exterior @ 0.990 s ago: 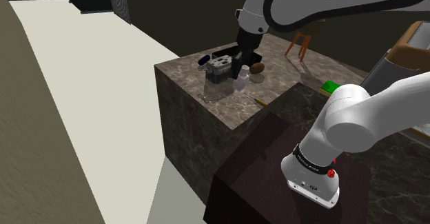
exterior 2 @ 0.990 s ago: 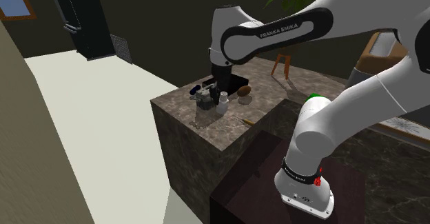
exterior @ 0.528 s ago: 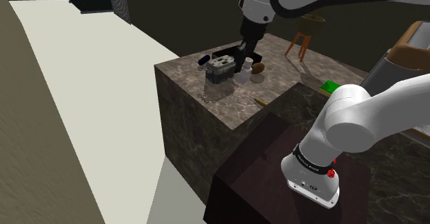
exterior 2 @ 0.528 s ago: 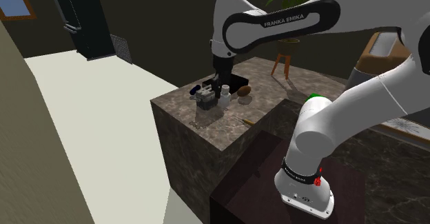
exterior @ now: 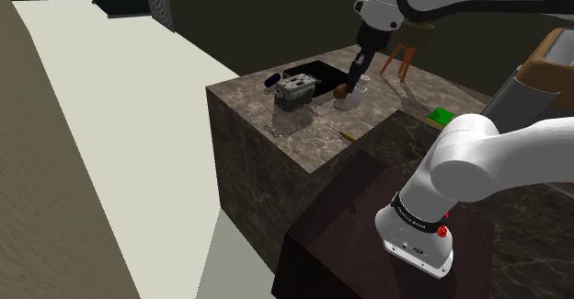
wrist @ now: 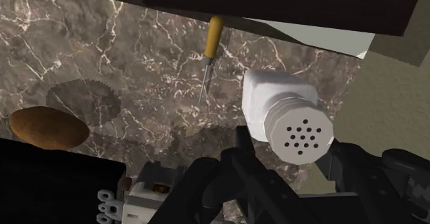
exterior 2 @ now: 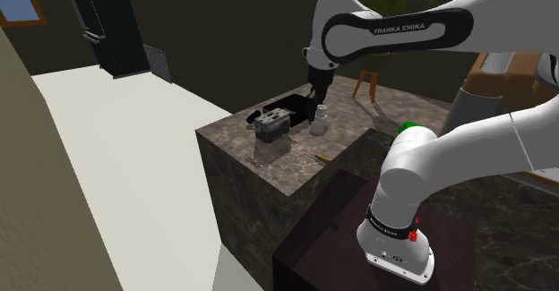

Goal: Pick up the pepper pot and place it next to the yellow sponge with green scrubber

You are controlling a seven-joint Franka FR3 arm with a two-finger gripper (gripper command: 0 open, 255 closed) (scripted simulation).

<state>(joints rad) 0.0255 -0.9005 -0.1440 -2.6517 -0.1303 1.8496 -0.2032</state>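
1. While the white arm (exterior 2: 336, 43) reaches over it, the dark marble desk (exterior: 304, 141) bears the things.
2. End effector (wrist: 289, 148) pinches the white pepper pot (wrist: 282, 112) over the desk, near a brown lump (wrist: 48, 128).
3. Green-topped sponge (exterior: 441, 115) lies well apart along the desk.

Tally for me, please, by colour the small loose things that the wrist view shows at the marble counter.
White or pale grey: 2, the pepper pot and the boxy device
Brown: 1, the rounded lump
Yellow-handled: 1, the pointed tool
Total: 4
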